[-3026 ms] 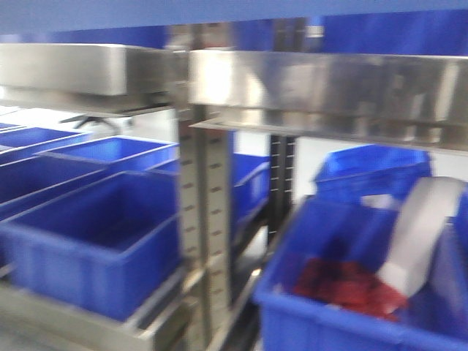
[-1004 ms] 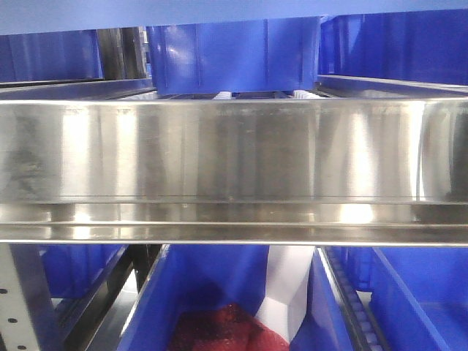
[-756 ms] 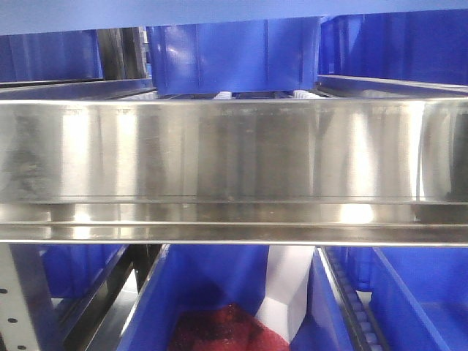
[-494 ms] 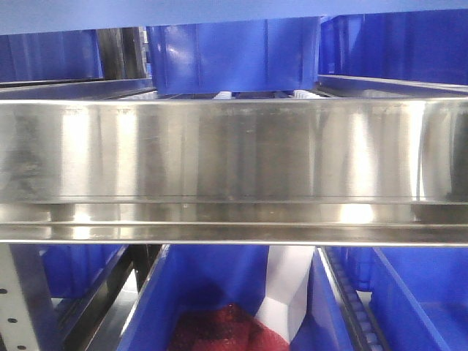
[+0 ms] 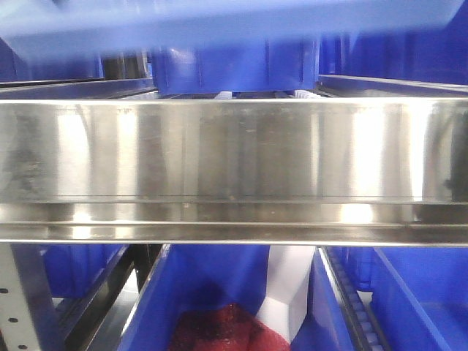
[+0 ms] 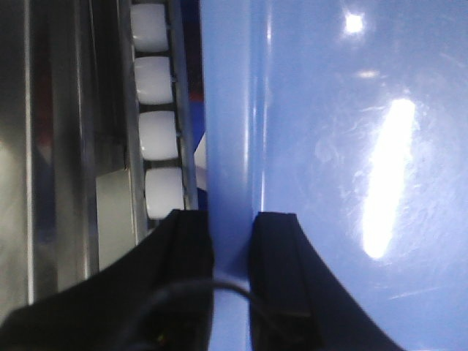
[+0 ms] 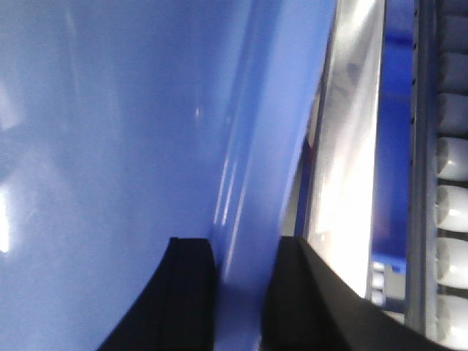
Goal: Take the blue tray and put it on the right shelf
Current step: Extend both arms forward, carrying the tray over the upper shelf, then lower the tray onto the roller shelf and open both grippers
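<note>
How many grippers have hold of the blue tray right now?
2. The left gripper pinches the blue tray's rim beside the white rollers; the right gripper pinches its rim next to the steel shelf. No other grippers show.

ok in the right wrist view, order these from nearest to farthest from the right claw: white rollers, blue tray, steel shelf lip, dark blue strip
1. blue tray: its rim sits clamped in the right claw.
2. steel shelf lip: just right of the tray.
3. dark-blue strip: right of the lip.
4. white rollers: at the far right edge.
</note>
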